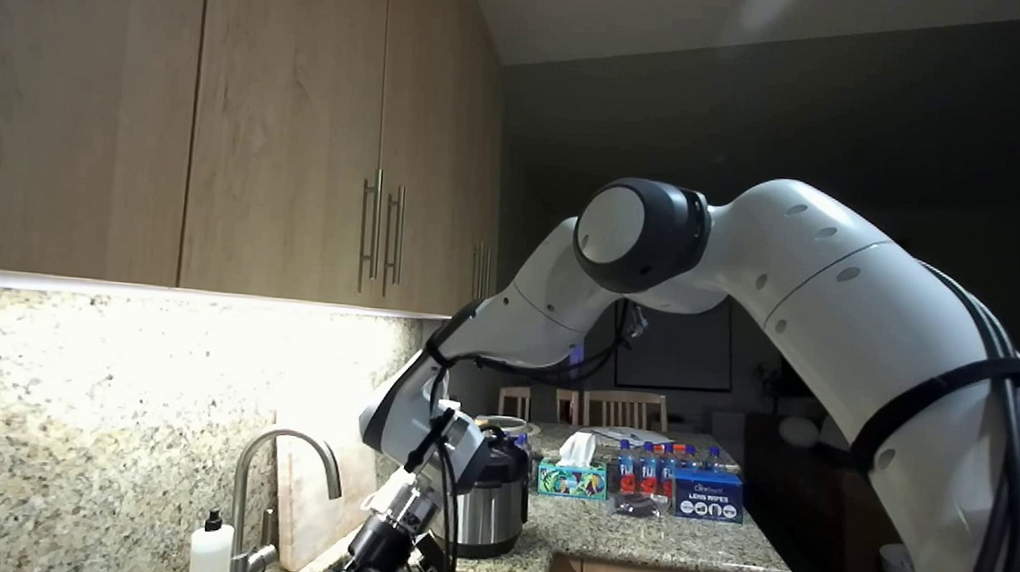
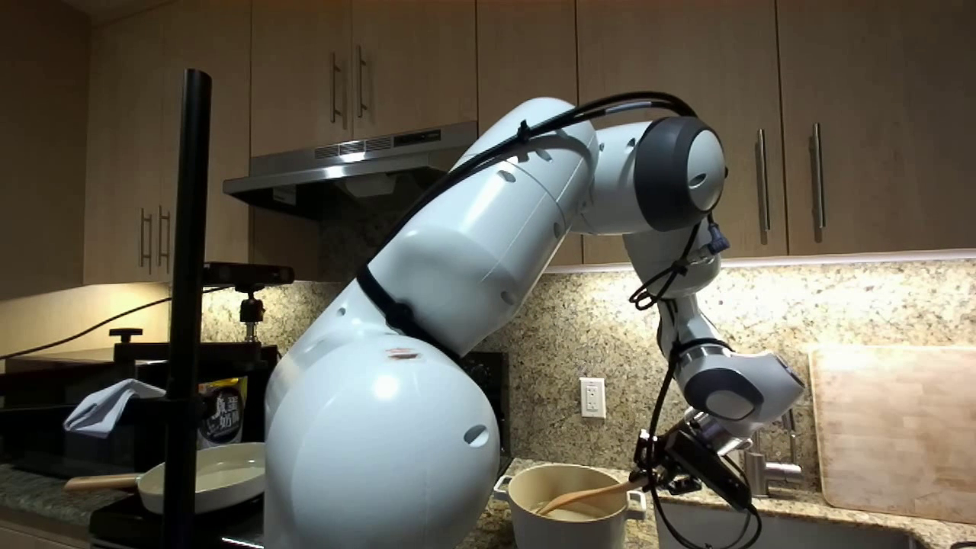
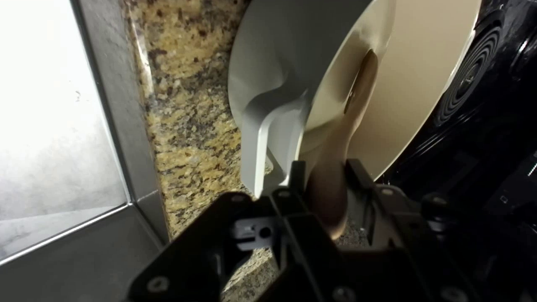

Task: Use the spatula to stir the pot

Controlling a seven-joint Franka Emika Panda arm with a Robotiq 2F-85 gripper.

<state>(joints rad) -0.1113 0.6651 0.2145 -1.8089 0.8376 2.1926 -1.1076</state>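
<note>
You've got the end effector [image 3: 326, 174] pinching the wooden spatula [image 3: 342, 138] by its handle, fingers [image 3: 297, 175] on either side of it in the wrist view. Spatula slopes down and away from the end effector, across the rim of the pot [image 2: 564, 531], working end inside. Can't tell if it touches the bottom. Pot is upright, just ahead of and below your fingertips; its nearer side handle [image 3: 251, 144] is right beside the end effector, can't tell if they touch. Granite tabletop [image 3: 193, 126] shows alongside the pot, pot base hidden. In the wrist view you have the sink [image 3: 54, 176] to the left of the end effector, a strip of tabletop between sink and pot, and a black ringed surface [image 3: 463, 79] past the pot to the right. In both exterior views the cutting board [image 2: 892, 427] leans beyond the end effector, off to its side. In an exterior view the frying pan [image 2: 221, 488] sits well apart from the end effector, past the bulk of the robot arm [image 2: 381, 435]. In an exterior view a steel cooker [image 1: 490, 513] stands behind the end effector, tissue box [image 1: 572, 479] farther back.
</note>
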